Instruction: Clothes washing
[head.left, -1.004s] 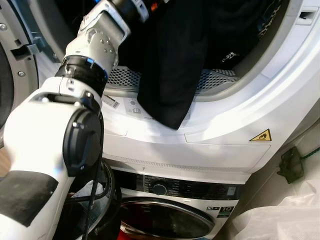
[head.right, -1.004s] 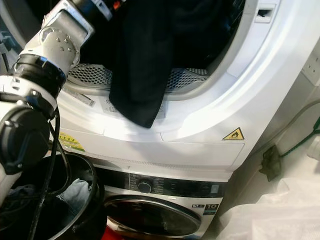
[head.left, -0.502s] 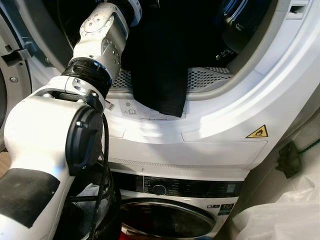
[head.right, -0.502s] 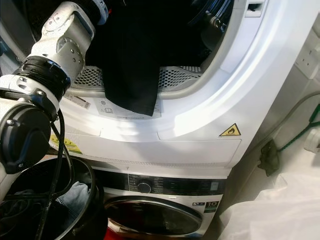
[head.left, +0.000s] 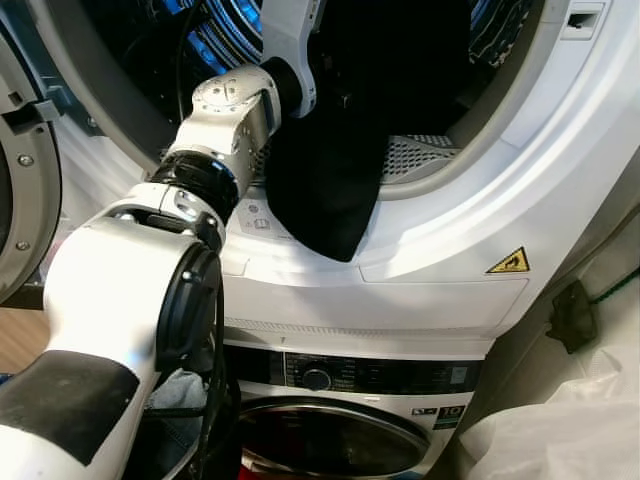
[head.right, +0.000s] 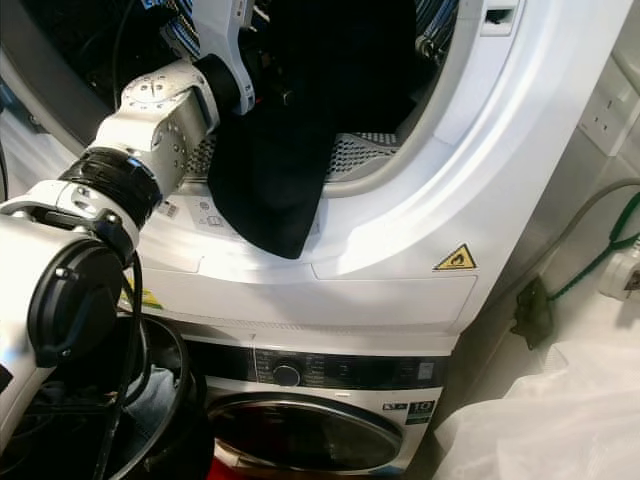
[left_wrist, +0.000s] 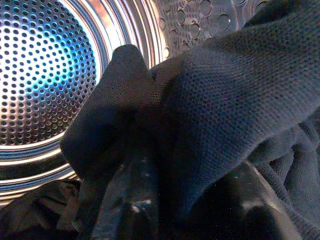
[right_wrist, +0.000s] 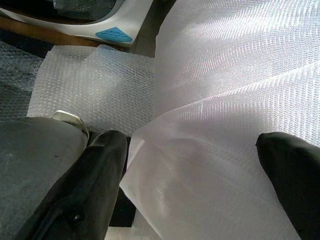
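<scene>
Your left arm (head.left: 215, 130) reaches up and into the open mouth of the upper machine (head.left: 470, 250), a white dryer stacked on a front-loading washer (head.left: 340, 440). In the left wrist view, the left gripper (left_wrist: 192, 210) is inside the perforated steel drum (left_wrist: 45, 75), its two black fingers (left_wrist: 137, 200) clenched on a fold of the dark garment (left_wrist: 215, 110); the cloth bunches over and between them, so you see little of the fingertips themselves.

From the head views, the dark garment (head.left: 335, 190) hangs out of the drum opening, drapes over the perforated lint grille (head.left: 420, 155) and the white door sill, and ends in a point just above the seam of the front panel. A yellow warning sticker (head.left: 509, 262) sits on that panel to the right. The dryer door (head.left: 25, 190) stands swung open at the left edge.

Below your left arm a dark basket (head.right: 150, 400) appears to hold some blue-grey laundry, though it is mostly hidden.

Your right gripper (right_wrist: 200, 165) hangs idle, fingers spread apart, over white bubble wrap (right_wrist: 225, 75) on the floor.
</scene>
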